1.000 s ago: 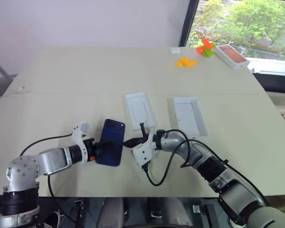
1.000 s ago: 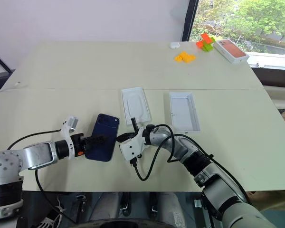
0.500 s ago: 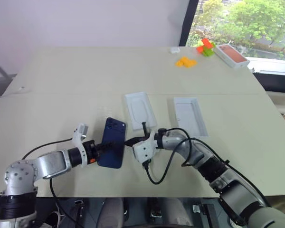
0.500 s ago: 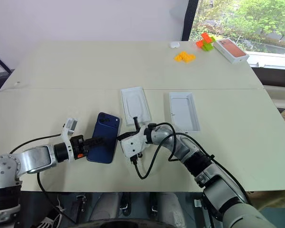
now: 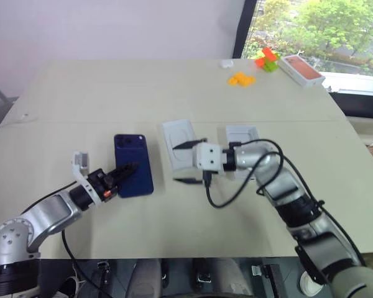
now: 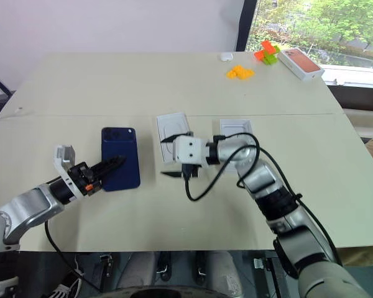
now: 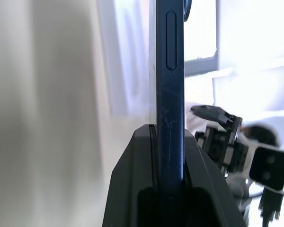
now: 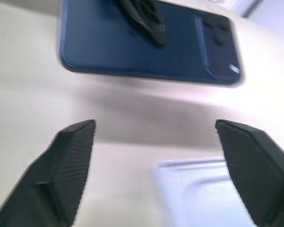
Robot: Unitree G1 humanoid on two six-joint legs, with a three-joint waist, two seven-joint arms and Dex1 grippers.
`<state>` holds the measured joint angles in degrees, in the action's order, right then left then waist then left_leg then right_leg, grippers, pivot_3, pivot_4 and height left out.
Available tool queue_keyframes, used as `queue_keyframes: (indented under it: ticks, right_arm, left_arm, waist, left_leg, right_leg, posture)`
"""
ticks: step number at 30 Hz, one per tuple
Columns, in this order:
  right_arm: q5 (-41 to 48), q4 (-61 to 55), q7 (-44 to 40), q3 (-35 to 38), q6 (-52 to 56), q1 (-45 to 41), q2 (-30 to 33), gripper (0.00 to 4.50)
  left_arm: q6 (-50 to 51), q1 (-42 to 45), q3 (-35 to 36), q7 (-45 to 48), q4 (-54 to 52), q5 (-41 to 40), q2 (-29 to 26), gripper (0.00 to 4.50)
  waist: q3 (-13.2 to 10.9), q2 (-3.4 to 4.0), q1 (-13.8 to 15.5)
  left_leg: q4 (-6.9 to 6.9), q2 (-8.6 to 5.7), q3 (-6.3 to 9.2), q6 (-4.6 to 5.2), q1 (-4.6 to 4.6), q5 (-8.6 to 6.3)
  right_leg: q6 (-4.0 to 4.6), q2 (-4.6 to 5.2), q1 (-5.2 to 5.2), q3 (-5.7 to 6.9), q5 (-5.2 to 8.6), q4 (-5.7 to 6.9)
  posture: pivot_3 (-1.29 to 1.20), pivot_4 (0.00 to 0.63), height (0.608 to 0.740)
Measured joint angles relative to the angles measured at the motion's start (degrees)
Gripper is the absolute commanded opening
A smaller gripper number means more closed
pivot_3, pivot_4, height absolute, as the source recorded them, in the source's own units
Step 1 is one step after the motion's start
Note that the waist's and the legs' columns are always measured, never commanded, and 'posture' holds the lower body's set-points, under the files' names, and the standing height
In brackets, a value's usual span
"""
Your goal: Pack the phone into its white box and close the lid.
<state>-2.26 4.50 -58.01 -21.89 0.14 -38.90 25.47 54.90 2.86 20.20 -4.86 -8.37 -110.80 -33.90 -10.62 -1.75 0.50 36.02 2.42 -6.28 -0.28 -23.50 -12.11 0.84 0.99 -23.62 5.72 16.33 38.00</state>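
Left wrist view shows left hand (image 7: 170,189) pinching phone (image 7: 169,94).

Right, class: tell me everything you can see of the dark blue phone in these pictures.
The phone is a slim, dark navy slab with a glossy back facing up and a camera cluster at its far corner. A long side button shows on its thin edge in the left wrist view. The left gripper is shut on its near part. It sits over the table, left of the white insert; whether it touches the table is unclear. The right gripper stands open, apart from it.
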Motion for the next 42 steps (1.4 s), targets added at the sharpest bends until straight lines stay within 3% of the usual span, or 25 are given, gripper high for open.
queue_keyframes:
  ticks: [8,18,21,25,34,42]
  right_arm:
    - [-6.53,17.85,-2.78,-4.54,-6.68,-5.99,0.11,4.02]
    - [-6.14,22.44,-9.79,-4.49,-1.21,-10.46,-1.52,4.02]
    - [-5.91,22.49,-11.65,-4.54,0.33,-10.61,-1.80,3.17]
    - [-6.54,22.74,-11.91,-4.75,0.89,-10.60,-2.43,1.29]
    - [-7.58,21.64,-9.95,-4.46,4.13,-10.31,-3.30,1.29]
    - [-3.41,6.17,-12.19,-1.58,19.30,-3.44,0.94,1.29]
  left_arm:
    - [-6.46,2.07,0.91,-1.27,-0.25,2.15,2.79,0.00]
    - [-6.87,0.69,-1.29,-2.75,-3.88,3.23,4.45,0.00]
    - [-7.05,0.56,-1.44,-3.32,-3.94,3.31,4.77,0.00]
    - [-7.69,0.86,-1.69,-4.45,-3.97,3.31,5.19,0.00]
    - [-8.05,1.93,-2.85,-5.62,-4.17,3.17,5.21,0.00]
    - [-8.54,1.47,-2.74,-5.72,-5.58,4.81,4.47,0.00]
  waist:
    - [-0.13,-0.10,0.07]
    - [-0.15,-0.11,-0.09]
    - [-0.15,-0.11,-0.07]
    - [-0.15,-0.10,-0.07]
    - [-0.15,-0.10,-0.10]
    - [-0.18,-0.07,0.19]
  left_leg:
    - [0.02,-0.03,-0.06,0.10,-0.10,-0.02]
    - [0.02,0.00,-0.05,0.06,-0.05,-0.01]
    - [0.02,0.00,-0.05,0.06,-0.05,-0.01]
    - [0.02,0.00,-0.05,0.06,-0.05,-0.01]
    - [0.01,0.00,-0.05,0.06,-0.04,-0.01]
    - [-0.02,0.00,-0.05,0.05,-0.08,-0.02]
  right_leg:
    - [0.00,0.01,0.02,0.00,-0.16,-0.10]
    - [-0.05,-0.02,0.04,0.00,-0.14,-0.05]
    - [-0.05,-0.02,0.04,0.00,-0.14,-0.05]
    - [-0.06,-0.02,0.04,0.00,-0.13,-0.05]
    - [-0.06,-0.02,0.04,0.00,-0.14,-0.05]
    - [-0.07,0.01,-0.01,0.00,-0.12,-0.06]
  posture:
    - [0.00,0.150,0.737]
    - [0.00,0.150,0.737]
    - [0.00,0.150,0.737]
    - [0.00,0.150,0.737]
    - [0.00,0.150,0.737]
    - [0.00,0.150,0.737]
